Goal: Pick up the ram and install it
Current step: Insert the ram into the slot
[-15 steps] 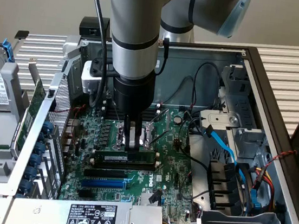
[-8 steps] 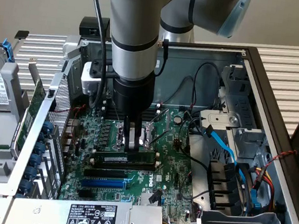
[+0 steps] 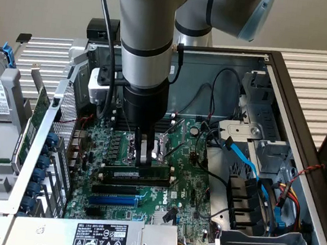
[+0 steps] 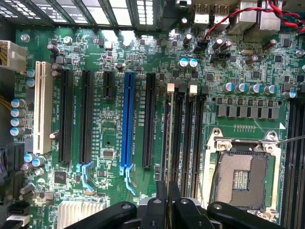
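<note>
Exterior view, end effector [image 3: 143, 156] pinching ram [image 3: 154, 170]

even light fell from above in the exterior view; the arm [image 3: 144, 36] cast a dim shadow on the motherboard [image 3: 187, 182]. in the wrist view the vent openings [image 4: 119, 10] glared white, the gripper [image 4: 167, 187] looked dark.

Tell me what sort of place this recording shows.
Probably a computer assembly or repair bench. An open desktop case lies on a slatted table with its motherboard bare, and the arm's hand holds the ram at the memory slots.
</note>
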